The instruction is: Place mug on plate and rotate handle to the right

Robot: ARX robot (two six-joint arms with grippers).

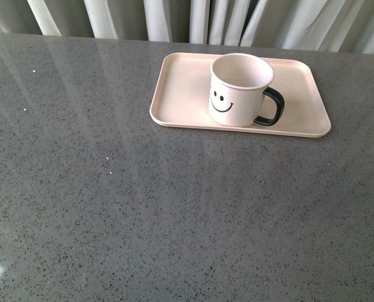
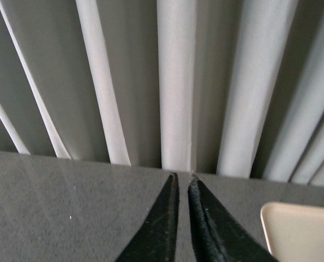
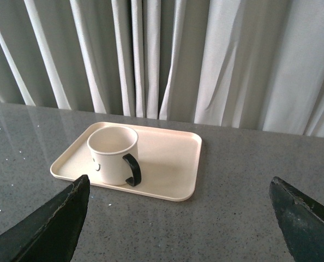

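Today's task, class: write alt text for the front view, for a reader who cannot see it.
A cream-white mug with a black smiley face stands upright on a pale pink plate, its black handle pointing right. The plate lies on a grey speckled table, pale curtains behind.

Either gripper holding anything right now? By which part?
Nothing is held. The left gripper has its fingers shut on nothing; the right gripper is wide open. The mug stands free on the plate.

The mug (image 1: 237, 94) stands on the plate (image 1: 181, 94), handle (image 1: 272, 107) to the right, ahead of the right gripper's (image 3: 178, 179) spread fingers (image 3: 58, 224). The plate lies ahead and right of the left gripper's (image 2: 183, 176) closed fingers (image 2: 162, 229).
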